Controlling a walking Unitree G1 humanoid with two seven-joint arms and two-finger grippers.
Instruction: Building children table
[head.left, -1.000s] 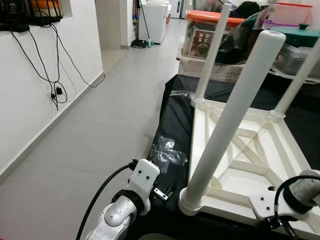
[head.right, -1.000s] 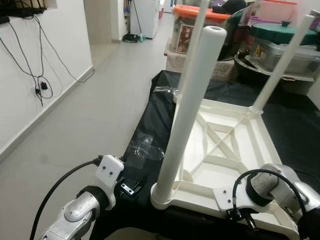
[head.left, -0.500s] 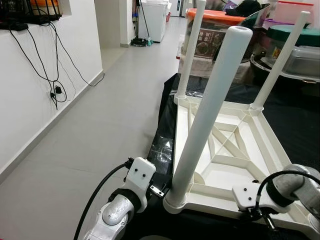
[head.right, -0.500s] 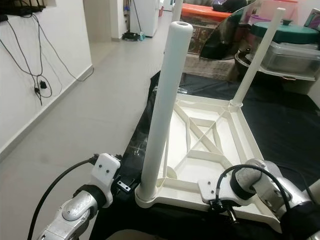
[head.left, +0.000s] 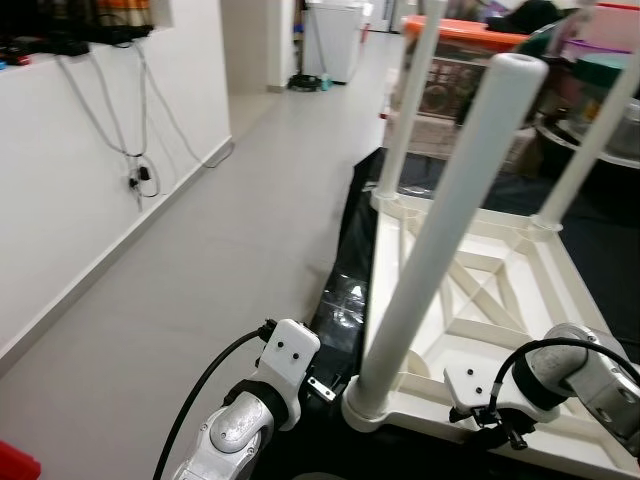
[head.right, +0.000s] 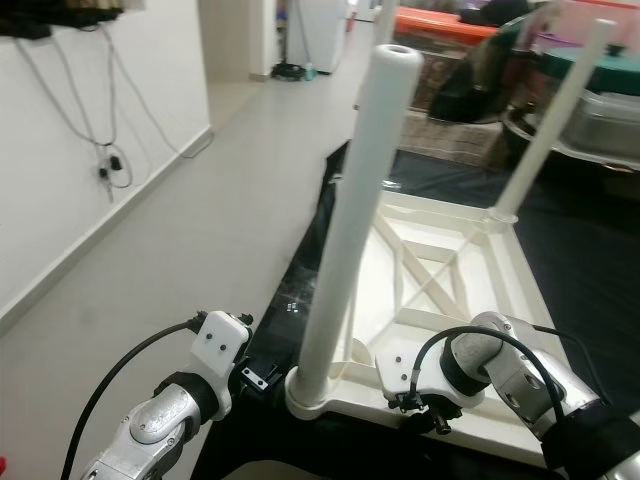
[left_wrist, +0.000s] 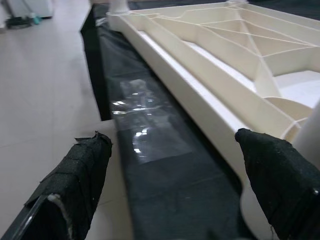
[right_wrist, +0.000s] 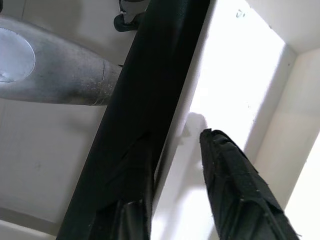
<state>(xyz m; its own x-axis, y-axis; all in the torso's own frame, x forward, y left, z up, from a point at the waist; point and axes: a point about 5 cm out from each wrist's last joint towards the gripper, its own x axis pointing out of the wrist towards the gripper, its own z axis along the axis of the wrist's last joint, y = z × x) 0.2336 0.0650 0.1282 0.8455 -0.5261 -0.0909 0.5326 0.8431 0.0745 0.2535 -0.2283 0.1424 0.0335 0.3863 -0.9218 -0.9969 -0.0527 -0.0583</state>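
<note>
Lying upside down on a black sheet (head.left: 352, 262), the white plastic children's table (head.left: 470, 300) has its ribbed underside facing up and round tubular legs pointing upward — the near-left leg (head.left: 440, 230) stands in its socket at the near-left corner, with two more legs at the far corners.

Left gripper (left_wrist: 175, 175): fingers spread wide, padded black fingertips (left_wrist: 82, 165) apart; one tip lies against the near-left leg's base, the other hangs over the sheet's glossy edge. The table's long left rim runs away between the tips. Left arm (head.left: 245, 425) is silver, bent at the wrist, low at the near left beside the table corner.

Right gripper (right_wrist: 175, 180): fingers straddle the table's near rim — one black finger (right_wrist: 235, 180) lies inside on the white plastic, the other outside against the black sheet. Whether it presses the rim, cannot tell. Right arm (head.right: 500, 375) reaches in from the near right, wrist curled down over the near edge.

Smooth grey tiled floor (head.left: 220, 230) lies to the left.
</note>
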